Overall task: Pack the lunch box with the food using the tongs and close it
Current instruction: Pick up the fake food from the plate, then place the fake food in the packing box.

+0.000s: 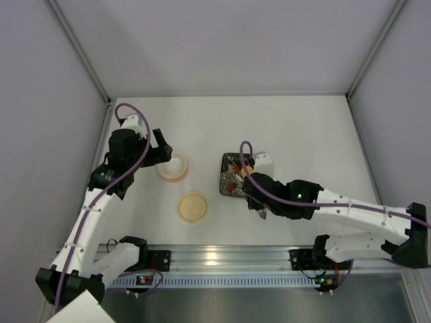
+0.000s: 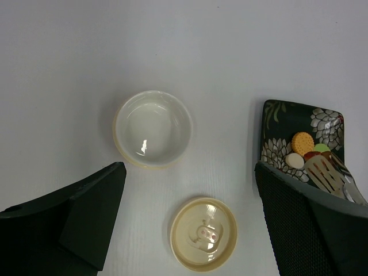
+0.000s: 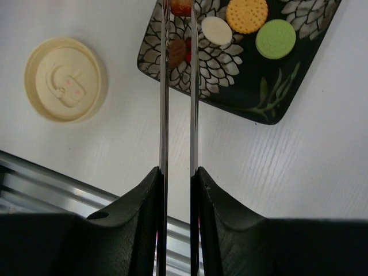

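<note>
The lunch box [image 2: 153, 128] stands open with nothing in it; in the top view the lunch box [image 1: 172, 167] is just beside my left gripper [image 1: 160, 152]. That left gripper [image 2: 188, 187] hangs open over the bare table, holding nothing. My right gripper [image 3: 179, 172] is shut on the tongs [image 3: 164, 92], whose two arms run nearly parallel out over the black floral plate [image 3: 253, 86]. On the plate lie the food pieces: orange [image 3: 246, 15], cream [image 3: 216, 30] and green [image 3: 275, 38]. A reddish bit [image 3: 181, 6] shows between the tong tips at the frame's edge.
The cream lid [image 1: 192, 206] lies flat on the table in front of the lunch box, left of the plate [image 1: 232, 176]. A brown piece [image 3: 176, 53] also sits on the plate under the tongs. A metal rail [image 1: 222, 259] runs along the near edge.
</note>
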Controlling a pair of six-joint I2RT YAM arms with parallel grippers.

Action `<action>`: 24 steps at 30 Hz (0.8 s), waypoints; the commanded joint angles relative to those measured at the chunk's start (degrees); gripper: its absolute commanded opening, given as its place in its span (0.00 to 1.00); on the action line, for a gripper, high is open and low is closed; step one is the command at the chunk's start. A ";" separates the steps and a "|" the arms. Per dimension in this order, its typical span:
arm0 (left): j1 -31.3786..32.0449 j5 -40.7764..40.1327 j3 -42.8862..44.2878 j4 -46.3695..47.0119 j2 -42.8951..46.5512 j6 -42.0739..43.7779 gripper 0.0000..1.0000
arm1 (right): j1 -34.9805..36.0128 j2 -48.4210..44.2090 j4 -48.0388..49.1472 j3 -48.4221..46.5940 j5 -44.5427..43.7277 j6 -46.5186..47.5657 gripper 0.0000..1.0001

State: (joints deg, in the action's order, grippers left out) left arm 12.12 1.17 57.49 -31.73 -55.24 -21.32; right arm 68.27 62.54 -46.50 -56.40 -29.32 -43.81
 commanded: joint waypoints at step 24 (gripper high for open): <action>-9.04 -8.38 1.30 -2.46 -6.02 -6.10 0.99 | 1.16 42.65 11.43 -44.31 11.30 14.54 0.17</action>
State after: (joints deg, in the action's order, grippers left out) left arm 3.44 -8.58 57.89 -35.22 -62.48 -27.14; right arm 68.47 103.50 -37.69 -96.71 -19.16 -30.46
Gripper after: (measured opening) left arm 0.990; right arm 0.275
